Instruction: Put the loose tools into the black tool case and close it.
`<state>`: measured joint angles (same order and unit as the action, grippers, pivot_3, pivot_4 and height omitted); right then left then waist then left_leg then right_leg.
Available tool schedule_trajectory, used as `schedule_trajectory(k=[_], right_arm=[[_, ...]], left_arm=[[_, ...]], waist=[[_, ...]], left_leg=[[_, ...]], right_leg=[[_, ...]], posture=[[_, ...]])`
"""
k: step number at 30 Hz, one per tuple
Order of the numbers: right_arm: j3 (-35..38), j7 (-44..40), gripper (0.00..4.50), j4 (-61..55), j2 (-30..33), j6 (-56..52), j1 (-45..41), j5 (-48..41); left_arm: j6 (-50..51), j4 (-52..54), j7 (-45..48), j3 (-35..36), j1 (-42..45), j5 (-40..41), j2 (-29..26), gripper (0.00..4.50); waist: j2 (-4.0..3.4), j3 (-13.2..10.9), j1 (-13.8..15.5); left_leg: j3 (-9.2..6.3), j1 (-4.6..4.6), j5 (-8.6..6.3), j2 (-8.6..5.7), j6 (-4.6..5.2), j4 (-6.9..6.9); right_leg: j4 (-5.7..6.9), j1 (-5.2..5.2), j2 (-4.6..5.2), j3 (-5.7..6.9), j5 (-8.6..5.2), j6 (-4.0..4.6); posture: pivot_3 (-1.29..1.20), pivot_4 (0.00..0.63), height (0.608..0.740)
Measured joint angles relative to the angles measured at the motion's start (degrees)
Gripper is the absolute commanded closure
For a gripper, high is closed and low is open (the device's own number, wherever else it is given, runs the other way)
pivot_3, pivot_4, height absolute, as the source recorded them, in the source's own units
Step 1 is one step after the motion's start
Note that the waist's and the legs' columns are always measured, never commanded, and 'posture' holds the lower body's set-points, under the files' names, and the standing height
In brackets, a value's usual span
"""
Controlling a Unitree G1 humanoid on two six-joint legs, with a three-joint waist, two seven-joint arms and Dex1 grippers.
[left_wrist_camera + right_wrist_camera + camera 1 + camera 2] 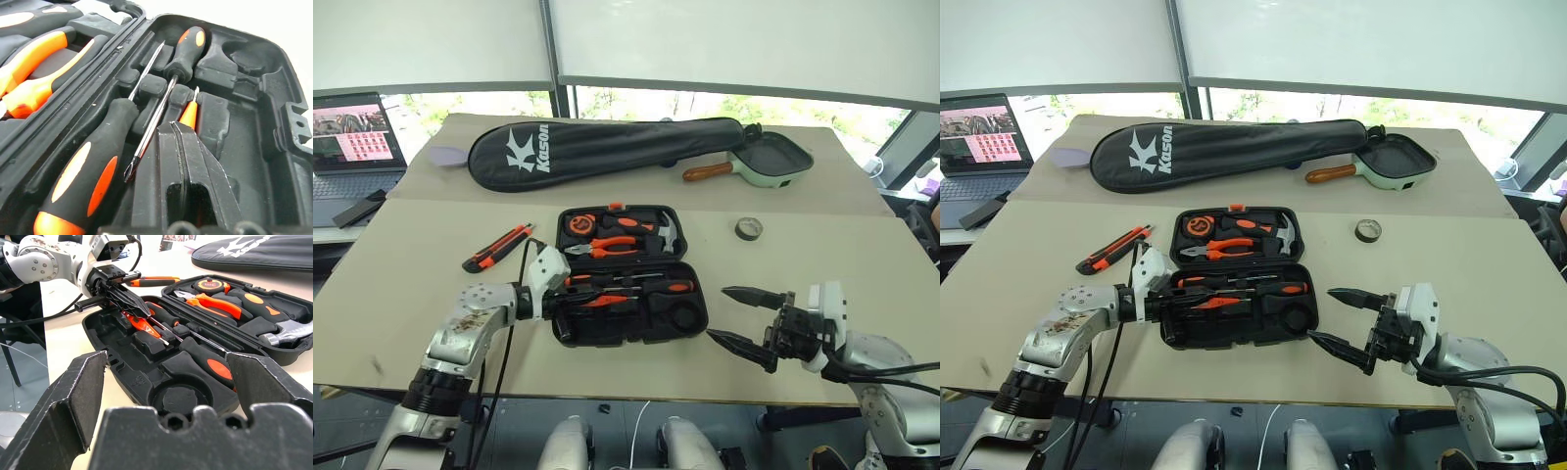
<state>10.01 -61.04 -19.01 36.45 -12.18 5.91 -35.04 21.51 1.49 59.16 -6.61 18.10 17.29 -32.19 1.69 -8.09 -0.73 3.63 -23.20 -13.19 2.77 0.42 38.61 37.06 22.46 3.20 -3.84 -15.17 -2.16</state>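
Evidently the left claw (139,311), shut empty over the small orange tester screwdriver (189,114), could wedge it crooked across its slot; right claw (744,318) gapes empty.

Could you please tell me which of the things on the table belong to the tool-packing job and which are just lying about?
Job: black tool case, two screwdrivers in it, small orange tester screwdriver under the shut left gripper, utility knife, tape roll.

Lying about: racket bag, green pan, laptop.
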Motion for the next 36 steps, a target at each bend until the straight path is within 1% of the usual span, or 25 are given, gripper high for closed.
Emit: schedule_trajectory(k=[5,11,14,17,18,19,20,23,24,25,26,27,29,31,33,36], right_arm=[[-0.01,-0.07,0.0,0.04,0.0,0.0,-0.37,0.01],[-0.12,-0.09,0.0,0.15,0.0,-0.01,-1.47,0.02],[-0.14,-0.09,0.0,0.14,0.0,-0.02,-1.67,0.0],[-0.11,-0.12,0.0,0.1,0.0,-0.02,-1.39,-0.01],[-0.06,-0.12,0.0,0.14,0.0,-0.01,-1.28,0.01],[0.08,-0.14,0.0,0.18,-0.03,0.12,-1.09,0.0],[0.19,-0.15,0.0,0.41,-0.03,0.29,-1.07,0.01],[1.26,-0.9,0.0,0.96,0.05,1.14,-0.35,0.03],[1.86,-1.47,0.0,1.87,0.26,2.16,0.08,0.27],[2.11,-1.51,0.0,2.41,0.26,3.15,0.13,0.74],[2.55,-1.61,0.0,3.21,0.11,5.04,0.22,1.49],[3.0,-1.75,0.0,3.72,-0.09,6.18,0.39,1.91],[3.3,-3.02,0.0,4.61,-0.81,9.28,0.93,2.26],[4.67,-4.85,0.0,5.39,-2.56,13.05,2.85,2.17],[5.94,-5.99,0.0,7.51,-3.38,15.44,5.08,2.16],[7.28,-8.94,0.0,11.17,-3.47,17.37,6.17,1.03]], left_arm=[[0.11,-0.21,0.47,-2.76,1.24,-1.65,-0.61,4.47],[4.13,-1.52,-1.26,-4.79,4.27,-2.47,-0.51,4.47],[3.37,-0.78,-1.45,-4.14,3.26,-2.32,-0.46,4.47],[0.97,1.52,-0.94,-1.77,-0.33,-0.68,-0.68,4.47],[-0.27,2.28,-0.7,-0.56,-1.96,0.45,-0.68,3.98],[-1.9,2.99,-0.48,1.28,-3.93,1.41,-0.74,3.8],[-3.3,3.71,-0.3,3.22,-5.77,2.44,-1.0,3.45],[-7.11,6.7,-1.82,12.41,-14.12,4.74,-1.59,2.33],[-8.43,7.65,-2.84,16.35,-17.68,5.22,-1.95,1.95],[-9.0,8.34,-3.48,18.51,-19.69,5.34,-2.16,1.62],[-9.65,9.48,-4.44,21.93,-23.5,5.41,-2.52,1.21],[-10.17,9.71,-4.83,23.48,-25.44,5.42,-2.67,0.91],[-11.64,10.6,-6.71,28.23,-31.03,5.71,-1.39,0.09],[-13.4,9.64,-9.55,34.85,-37.15,6.84,1.34,0.02],[-14.95,5.56,-12.35,41.76,-41.79,7.61,3.59,0.02],[-16.57,0.72,-14.34,47.82,-45.07,9.01,4.79,0.02]], waist=[[-0.01,0.0,0.04],[-0.03,0.02,0.04],[-0.03,0.02,-0.03],[-0.04,0.02,-0.25],[-0.03,0.02,-0.31],[-0.03,0.02,-0.42],[-0.02,0.02,-0.47],[0.0,-0.01,-0.6],[0.03,-0.02,-0.45],[0.04,-0.03,-0.35],[0.04,-0.03,-0.21],[0.04,-0.04,-0.14],[0.11,-0.07,0.21],[0.21,-0.08,0.07],[0.3,-0.13,0.01],[0.42,-0.18,0.18]], left_leg=[[0.02,0.03,0.0,-0.01,0.0,-0.01],[0.01,0.07,0.0,-0.02,0.0,0.0],[0.0,0.06,0.0,-0.01,0.0,-0.05],[-0.04,0.09,0.0,0.0,0.0,-0.22],[-0.04,0.07,0.0,0.01,0.0,-0.27],[-0.03,0.07,0.0,0.04,0.0,-0.31],[-0.03,0.05,0.0,0.06,0.0,-0.34],[-0.03,-0.04,0.0,0.11,0.0,-0.45],[-0.05,-0.06,0.0,0.1,0.0,-0.48],[-0.04,-0.08,0.0,0.09,0.0,-0.49],[-0.02,-0.09,0.0,0.07,0.0,-0.49],[0.0,-0.08,0.0,0.05,0.0,-0.49],[0.01,-0.08,0.0,0.06,-0.01,-0.49],[0.01,-0.07,-0.03,0.1,0.01,-0.54],[0.02,-0.07,-0.04,0.1,0.02,-0.58],[0.03,-0.02,-0.03,0.1,0.01,-0.58]], right_leg=[[-0.01,-0.03,0.0,-0.01,0.0,0.0],[-0.02,-0.09,0.01,0.0,-0.01,-0.02],[-0.04,-0.07,0.01,-0.01,-0.01,-0.01],[-0.07,0.0,0.02,-0.11,-0.01,0.0],[-0.07,0.05,0.01,-0.13,-0.02,0.02],[-0.07,0.1,0.01,-0.13,-0.03,0.05],[-0.06,0.14,0.0,-0.13,-0.03,0.07],[-0.05,0.31,0.02,-0.14,-0.03,0.11],[-0.06,0.35,0.07,-0.12,-0.04,0.11],[-0.06,0.37,0.11,-0.11,-0.04,0.11],[-0.07,0.38,0.18,-0.12,-0.05,0.08],[-0.07,0.37,0.21,-0.12,-0.05,0.07],[-0.22,0.33,0.23,-0.1,-0.05,0.03],[-0.3,0.28,0.25,-0.08,-0.05,0.04],[-0.31,0.32,0.26,-0.08,-0.06,0.05],[-0.31,0.33,0.28,-0.06,-0.1,0.12]], posture=[[0.0,0.15,0.74],[0.0,0.15,0.74],[0.0,0.15,0.74],[0.0,0.15,0.74],[0.0,0.15,0.74],[0.0,0.15,0.74],[0.0,0.15,0.74],[0.0,0.15,0.74],[0.0,0.15,0.74],[0.0,0.15,0.74],[0.0,0.15,0.74],[0.0,0.15,0.74],[0.0,0.15,0.74],[0.0,0.15,0.74],[0.0,0.15,0.74],[0.0,0.15,0.74]])
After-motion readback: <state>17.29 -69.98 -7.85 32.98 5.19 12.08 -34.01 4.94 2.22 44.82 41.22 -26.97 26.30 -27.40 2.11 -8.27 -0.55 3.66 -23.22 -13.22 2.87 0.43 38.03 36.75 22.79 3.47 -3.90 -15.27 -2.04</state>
